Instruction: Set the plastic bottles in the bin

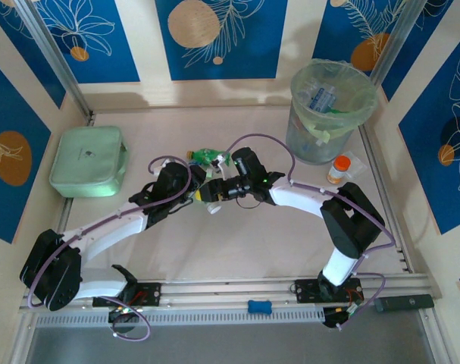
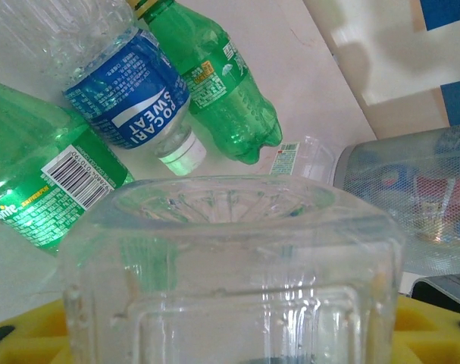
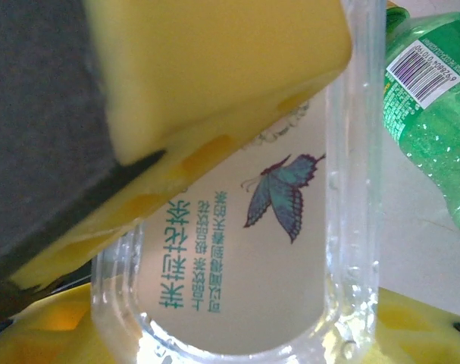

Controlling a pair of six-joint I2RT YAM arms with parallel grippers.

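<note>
Mid-table, one clear bottle point(image 3: 241, 250) between both my pincers.
Right pincer point(image 3: 237, 341) clenched on it, left pincer point(image 2: 230, 341) can't tell; bin point(image 1: 314, 145) sits back-right, well apart, nearer my right arm.

The left arm point(image 1: 101, 227) and right arm point(image 1: 305, 199) share glossy white link shells between chunky black joint housings. Thin purple cables point(image 1: 269, 139) loop along both. The fingers point(image 3: 214, 83) are soft yellow dimpled blocks, backed in dark grey.

Light: bright and even.
Shadows: soft, pale ones on the tabletop point(image 1: 237, 250).
Blur: the clear bottle point(image 2: 237, 265) up close looks fuzzy.
Glare: white shine on its plastic.
</note>
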